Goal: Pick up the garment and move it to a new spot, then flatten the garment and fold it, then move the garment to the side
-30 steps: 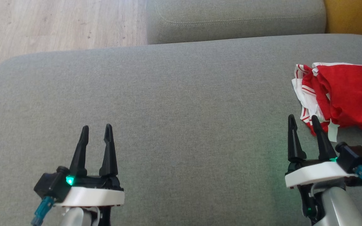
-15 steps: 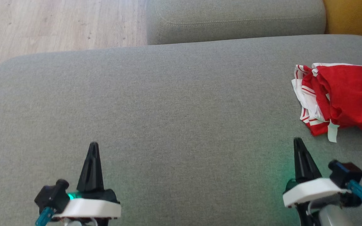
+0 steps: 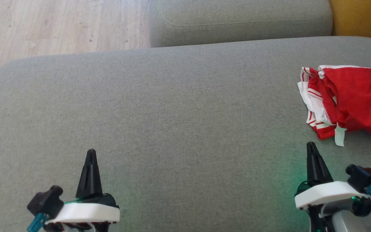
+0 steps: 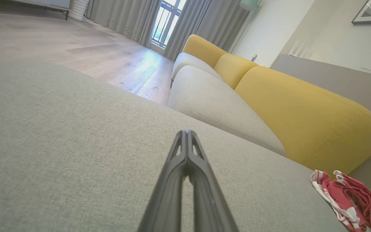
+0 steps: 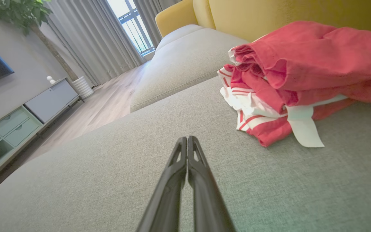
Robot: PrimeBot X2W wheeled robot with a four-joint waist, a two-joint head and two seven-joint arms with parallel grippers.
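The garment (image 3: pixel 349 100) is red with white striped trim and a white tag, lying bunched on the grey sofa cushion (image 3: pixel 179 106) at the far right. It also shows in the right wrist view as a crumpled garment (image 5: pixel 304 71) up and to the right, and in the left wrist view as the garment (image 4: pixel 349 199) at the lower right corner. My right gripper (image 3: pixel 311 148) sits just below and left of it, shut and empty, fingers pressed together (image 5: pixel 187 141). My left gripper (image 3: pixel 91 154) is shut and empty at the lower left, far from the garment (image 4: pixel 185 135).
A second grey cushion (image 3: pixel 240 19) lies beyond the one in front. Yellow backrests (image 4: pixel 301 109) run along the right side. Wooden floor (image 3: pixel 60 25) is at the upper left. A TV cabinet (image 5: pixel 21 119) and curtains (image 5: pixel 85 35) stand across the room.
Both grippers went from open to shut and drew back toward the bottom of the head view. The right gripper's tips came away from the garment's lower edge. The garment has not moved.
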